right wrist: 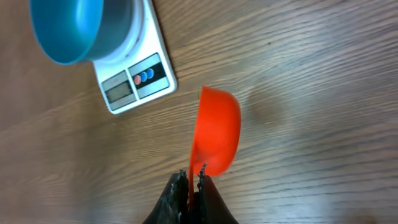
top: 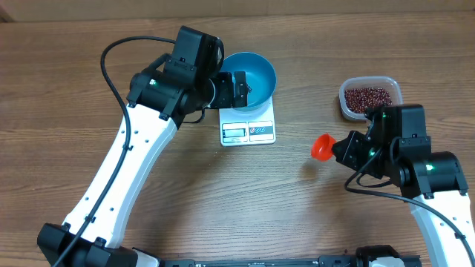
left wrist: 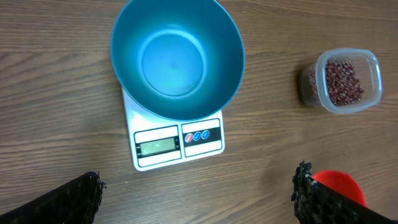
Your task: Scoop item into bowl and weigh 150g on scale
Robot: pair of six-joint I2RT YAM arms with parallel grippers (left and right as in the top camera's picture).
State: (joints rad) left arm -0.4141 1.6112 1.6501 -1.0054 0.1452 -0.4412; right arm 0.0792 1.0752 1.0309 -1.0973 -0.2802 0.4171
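Bowl (left wrist: 177, 59) atop scale (left wrist: 177, 146) | right gripper (right wrist: 191, 178) pinching red scoop (right wrist: 217, 130) handle

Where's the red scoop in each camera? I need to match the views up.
Overhead: red scoop right of centre, on the near side of the bean tub.
Left wrist: scoop in the bottom right corner, partly hidden.
Right wrist: scoop at centre.
Shared landmark: the white scale under the blue bowl.
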